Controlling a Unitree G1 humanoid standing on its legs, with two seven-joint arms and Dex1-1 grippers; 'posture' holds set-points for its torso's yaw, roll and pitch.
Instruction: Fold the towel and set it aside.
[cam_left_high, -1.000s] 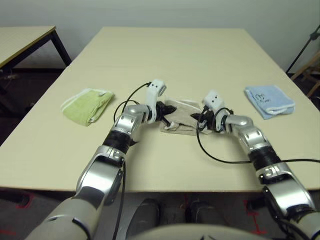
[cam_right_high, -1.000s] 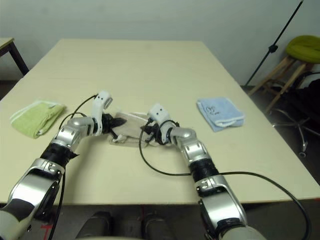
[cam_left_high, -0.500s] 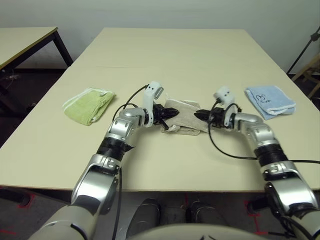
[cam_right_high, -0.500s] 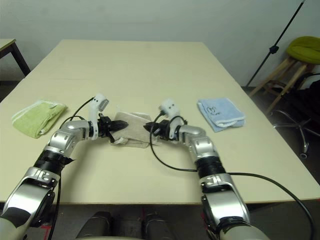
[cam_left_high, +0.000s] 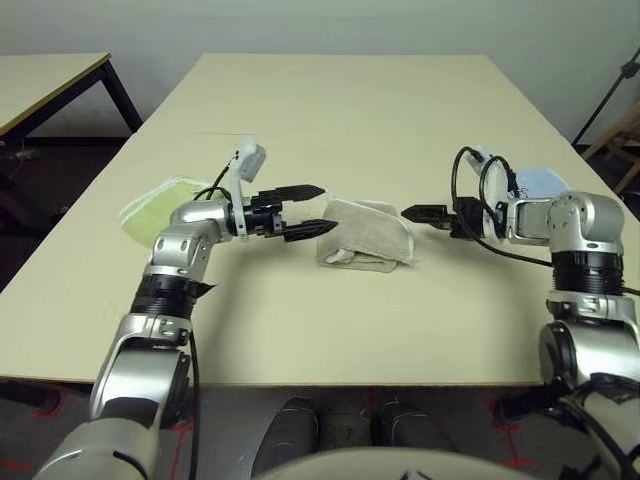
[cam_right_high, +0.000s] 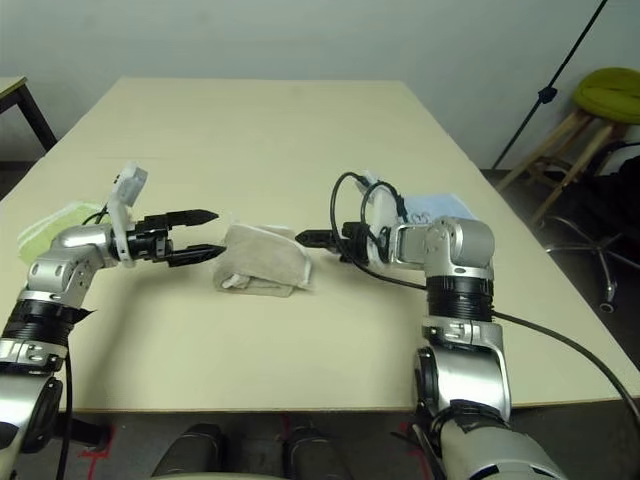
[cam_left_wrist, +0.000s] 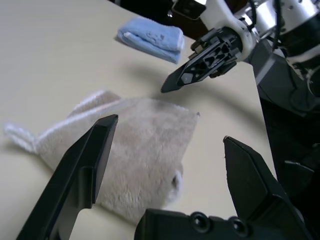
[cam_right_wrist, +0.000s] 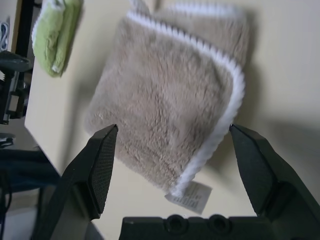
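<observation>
A pale beige table (cam_left_high: 350, 110) fills most of the head view, its far edge meeting a plain light wall across the top of the frame. A second table (cam_left_high: 45, 85) with dark legs stands at upper left over a dark floor. In the right eye view a black stand (cam_right_high: 560, 80) leans at upper right beside a wooden stool with a yellow-green cushion (cam_right_high: 608, 98).

At the centre of the frame lies the towel (cam_left_high: 368, 235), a folded beige-brown bundle with white stitched edging, resting free on the tabletop. Its small white tag (cam_right_wrist: 192, 197) pokes out at one corner in the right wrist view; nothing on it can be read.

The left gripper (cam_left_high: 305, 210) hovers just left of the towel with fingers spread wide and empty. The right gripper (cam_left_high: 425, 214) points at the towel from the right, also spread wide and holding nothing, as its wrist view shows.

A yellow-green folded cloth (cam_left_high: 150, 205) sits at middle left behind the left arm. A light blue folded cloth (cam_left_wrist: 150, 37) lies at right, carrying a faint dark mark, illegible.
</observation>
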